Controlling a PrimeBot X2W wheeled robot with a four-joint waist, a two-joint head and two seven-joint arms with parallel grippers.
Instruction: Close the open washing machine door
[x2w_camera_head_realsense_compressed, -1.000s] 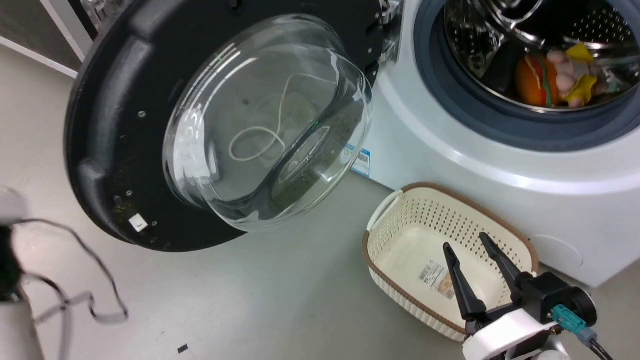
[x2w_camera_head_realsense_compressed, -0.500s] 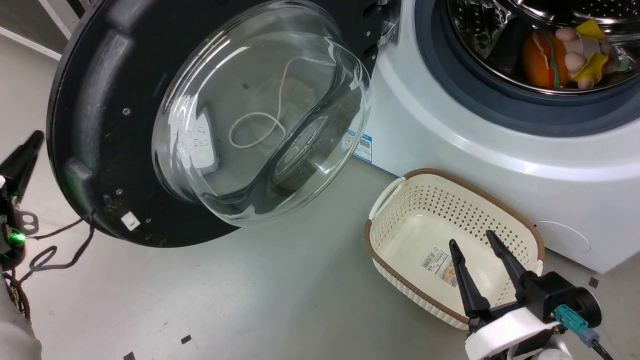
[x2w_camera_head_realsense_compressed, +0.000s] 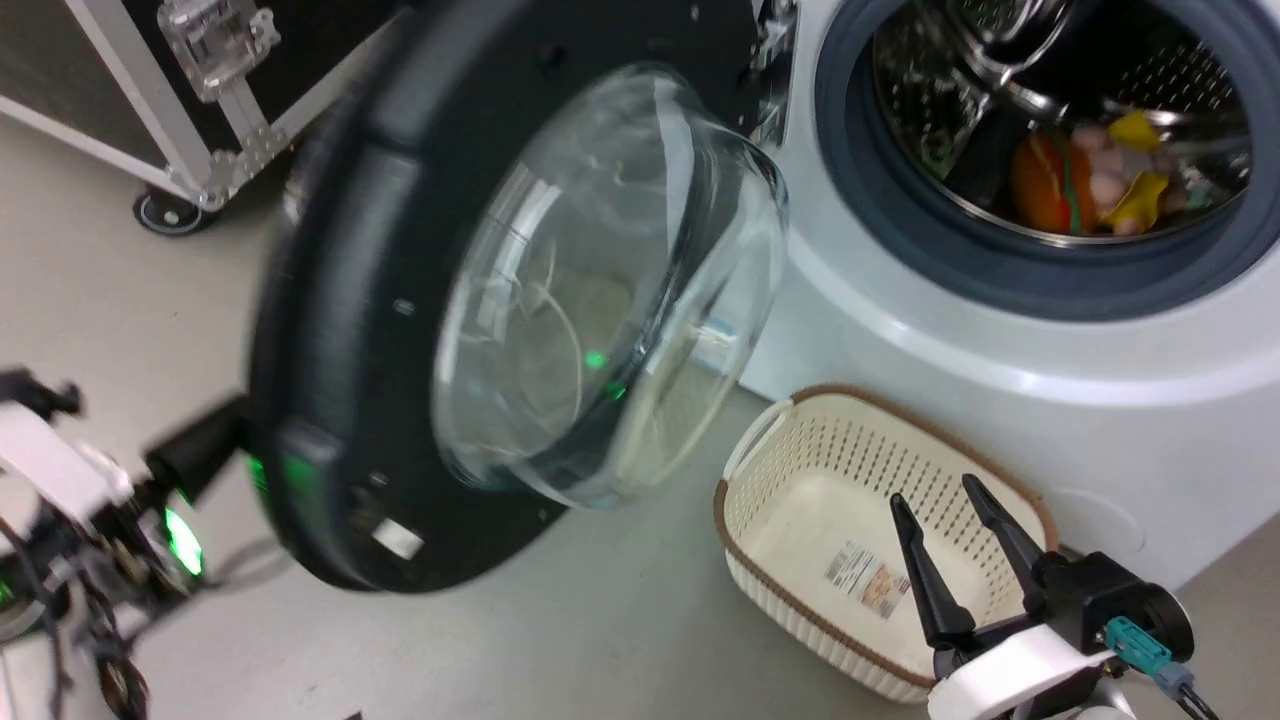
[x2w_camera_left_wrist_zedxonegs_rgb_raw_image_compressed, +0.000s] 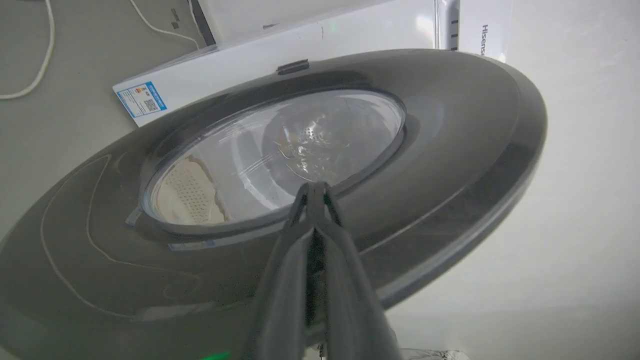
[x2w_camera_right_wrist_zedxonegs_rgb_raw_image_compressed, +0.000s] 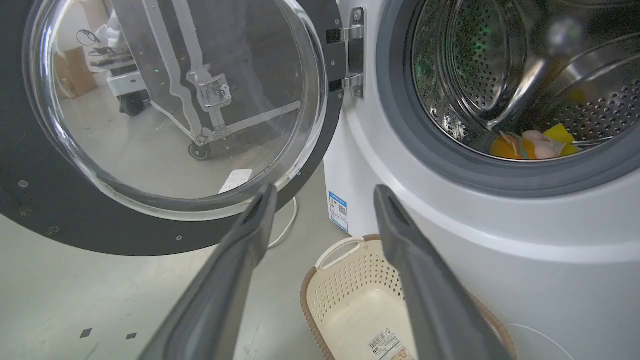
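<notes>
**Black door half-swung, left gripper on its back**

Black-rimmed door (x2w_camera_head_realsense_compressed: 340, 330) hanging off the hinge (x2w_camera_right_wrist_zedxonegs_rgb_raw_image_compressed: 352, 52) on the left side of the washer (x2w_camera_head_realsense_compressed: 1000, 370). Swung out at an angle, not shut. Glass bowl (x2w_camera_head_realsense_compressed: 600, 290) bulging toward the washer front and a bit blurry from the head view. Drum (x2w_camera_head_realsense_compressed: 1000, 60) wide open beside it, with some soft toys (x2w_camera_head_realsense_compressed: 1045, 185) sitting low inside: orange, yellow, pinkish.

Left gripper (x2w_camera_left_wrist_zedxonegs_rgb_raw_image_compressed: 314, 190) clenched tight, fingers pressed together with nothing between them. Tips right on the door's outer face, at the edge of the window ring (x2w_camera_left_wrist_zedxonegs_rgb_raw_image_compressed: 395, 145). Looks like contact, can't swear to it. From the head view, tucked behind the door's lower left rim, green light glowing there.

Right gripper (x2w_camera_head_realsense_compressed: 932, 492) spread wide, gripping nothing. Hovering low at the right, above the cream basket (x2w_camera_head_realsense_compressed: 770, 585), well apart from the door.

Basket on the grey floor (x2w_camera_head_realsense_compressed: 600, 640), just in front of the washer, below the drum. Only a label stuck on its bottom.

Dark case (x2w_camera_head_realsense_compressed: 200, 100) with metal edging and a caster, back left beyond the door.
</notes>
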